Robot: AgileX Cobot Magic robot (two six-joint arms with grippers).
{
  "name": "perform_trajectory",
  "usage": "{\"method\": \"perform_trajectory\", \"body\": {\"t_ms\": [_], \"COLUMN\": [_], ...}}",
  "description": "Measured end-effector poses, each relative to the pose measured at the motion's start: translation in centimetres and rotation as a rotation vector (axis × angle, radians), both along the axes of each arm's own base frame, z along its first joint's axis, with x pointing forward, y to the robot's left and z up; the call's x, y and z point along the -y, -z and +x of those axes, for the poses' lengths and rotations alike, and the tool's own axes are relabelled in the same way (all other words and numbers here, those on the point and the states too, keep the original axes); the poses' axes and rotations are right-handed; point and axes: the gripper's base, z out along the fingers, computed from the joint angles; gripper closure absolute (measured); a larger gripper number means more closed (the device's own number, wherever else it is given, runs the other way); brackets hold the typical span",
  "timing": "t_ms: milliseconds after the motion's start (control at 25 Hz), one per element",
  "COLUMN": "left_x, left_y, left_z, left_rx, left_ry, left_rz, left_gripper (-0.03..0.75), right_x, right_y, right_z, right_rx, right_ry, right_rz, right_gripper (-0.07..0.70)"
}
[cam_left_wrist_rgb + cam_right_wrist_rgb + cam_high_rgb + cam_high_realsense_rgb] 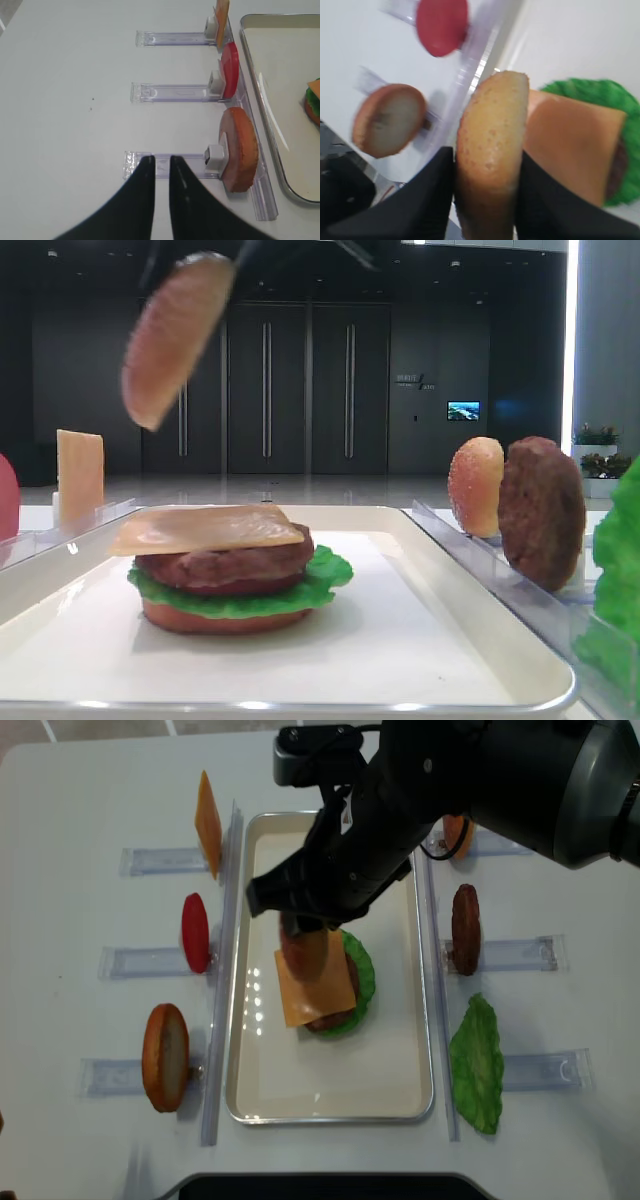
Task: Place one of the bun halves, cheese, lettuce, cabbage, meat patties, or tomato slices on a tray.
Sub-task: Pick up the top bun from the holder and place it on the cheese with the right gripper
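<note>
The right arm (480,780) was extended across the tray (400,1050). A bun half (490,150) was clamped edge-up between the right gripper (487,200) jaws, the cheese (570,150) lying below. The left gripper (161,165) jaws were closed, nothing between them.

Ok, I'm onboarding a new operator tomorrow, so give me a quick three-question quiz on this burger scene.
1. True or false: the right gripper is shut on a bun half.
2. What lies on top of the stack in the tray? A) tomato B) cheese C) lettuce
3. Fill in: the left gripper holds ____.

Key: 1 true; 2 B, the cheese lies on top; 3 nothing, its fingers are shut, off to the side of a clear rack.
</note>
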Motion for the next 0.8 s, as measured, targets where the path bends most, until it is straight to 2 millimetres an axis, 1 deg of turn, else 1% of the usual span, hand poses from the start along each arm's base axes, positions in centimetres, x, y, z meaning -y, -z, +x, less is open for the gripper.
{"method": "perform_trajectory", "body": {"t_ms": [80, 200, 320, 440, 640, 800], "left_x": [0.0, 0.0, 0.0, 0.0, 0.0, 0.0], "left_y": [0.0, 0.0, 0.0, 0.0, 0.0, 0.0], "left_z": [0.0, 0.0, 0.0, 0.0, 0.0, 0.0], "left_rx": [0.000, 0.000, 0.000, 0.000, 0.000, 0.000], "left_ry": [0.000, 0.000, 0.000, 0.000, 0.000, 0.000], "left_rz": [0.000, 0.000, 0.000, 0.000, 0.000, 0.000], "left_gripper": [0.639, 0.639, 0.639, 0.639, 0.639, 0.639], "right_x": [-0.5, -0.1, 0.8, 1.9, 3.4, 3.8], "right_y": [-0.5, -0.2, 1.8, 4.2, 5.8, 6.6], "right_z": [0.1, 0.7, 1.0, 0.8, 1.4, 1.5], "right_rx": [0.025, 0.025, -0.023, -0.063, -0.058, -0.042], "right_ry": [-0.030, -0.020, -0.001, -0.006, 0.017, 0.052], "right_rz": [0.082, 0.122, 0.170, 0.232, 0.268, 0.266], "right_gripper": [0.386, 0.386, 0.386, 0.386, 0.387, 0.387]}}
